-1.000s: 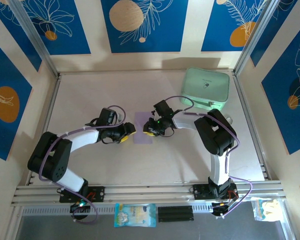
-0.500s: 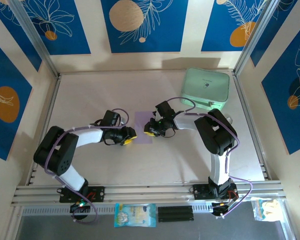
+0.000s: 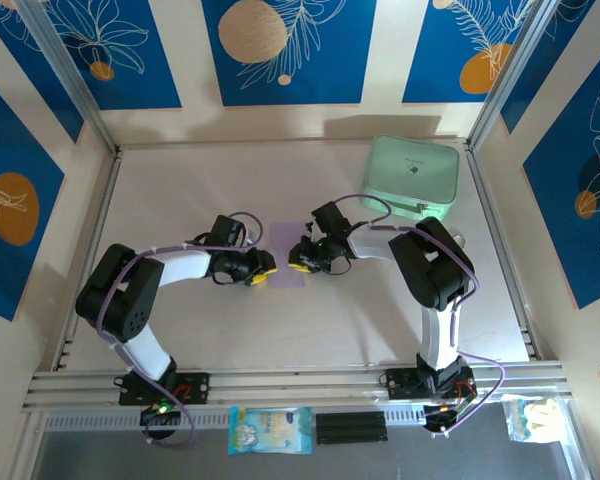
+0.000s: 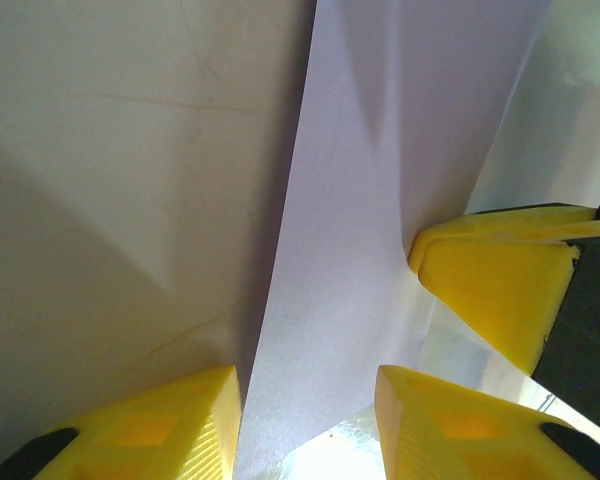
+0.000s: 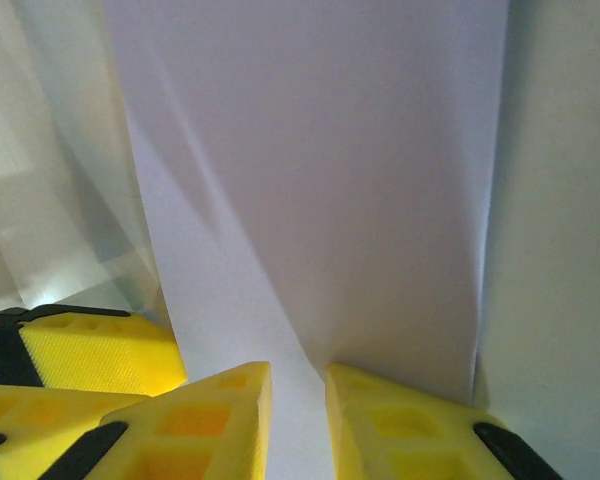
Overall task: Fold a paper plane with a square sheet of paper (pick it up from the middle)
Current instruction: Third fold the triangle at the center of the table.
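Note:
The sheet of paper [image 3: 285,243] is a pale lilac piece lying mid-table between my two grippers. My left gripper [image 3: 263,273] is at its left edge, jaws apart; in the left wrist view the sheet of paper [image 4: 380,150] runs up between the yellow fingers of the left gripper [image 4: 305,385], the right one's tip overlapping it. My right gripper [image 3: 300,263] is at the sheet's right side. In the right wrist view the right gripper [image 5: 298,372] stands part shut over the paper [image 5: 330,150]. No folded paper plane is in view.
A mint-green rounded case [image 3: 412,178] sits at the back right of the table [image 3: 180,180]. Metal rails [image 3: 300,380] run along the near edge, with small packets [image 3: 270,430] beyond them. Blue patterned walls close in the sides.
My left gripper has slid right to the sheet's left edge and its jaws have narrowed. The right gripper has stayed on the paper.

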